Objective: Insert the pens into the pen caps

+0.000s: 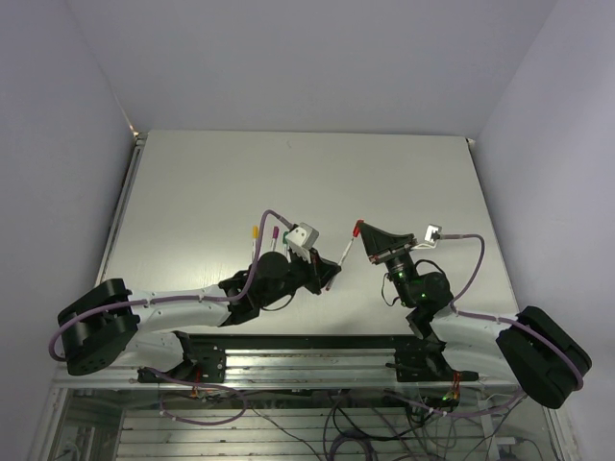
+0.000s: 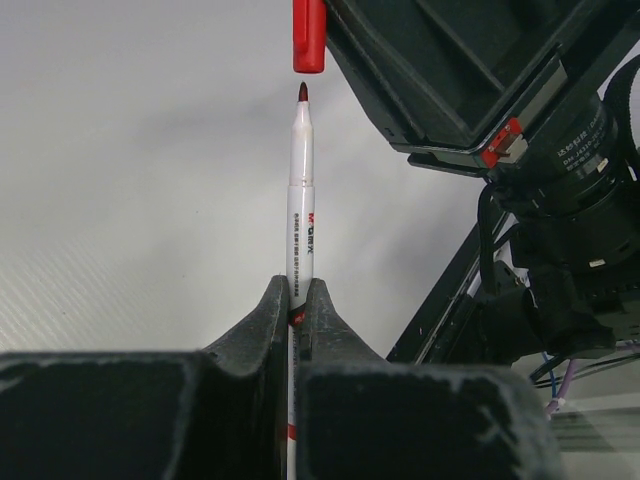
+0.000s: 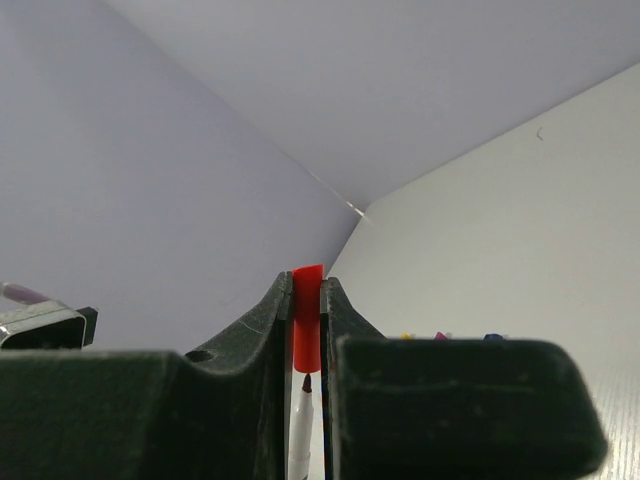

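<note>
My left gripper (image 1: 332, 271) (image 2: 300, 292) is shut on a white pen (image 2: 301, 200) with a dark red tip, held off the table and pointing at the right gripper. My right gripper (image 1: 359, 230) (image 3: 305, 287) is shut on a red cap (image 3: 305, 322) (image 2: 309, 35). The cap's open end faces the pen tip (image 3: 304, 385), in line with it, with a small gap between them. The same pen shows in the top view (image 1: 343, 255) running up to the red cap (image 1: 357, 228).
Left of the left gripper lie more pens with a yellow end (image 1: 255, 231), a pink end (image 1: 275, 233) and a green end (image 1: 285, 251). Small yellow, purple and blue bits (image 3: 440, 336) peek over my right finger. Walls enclose the table on three sides.
</note>
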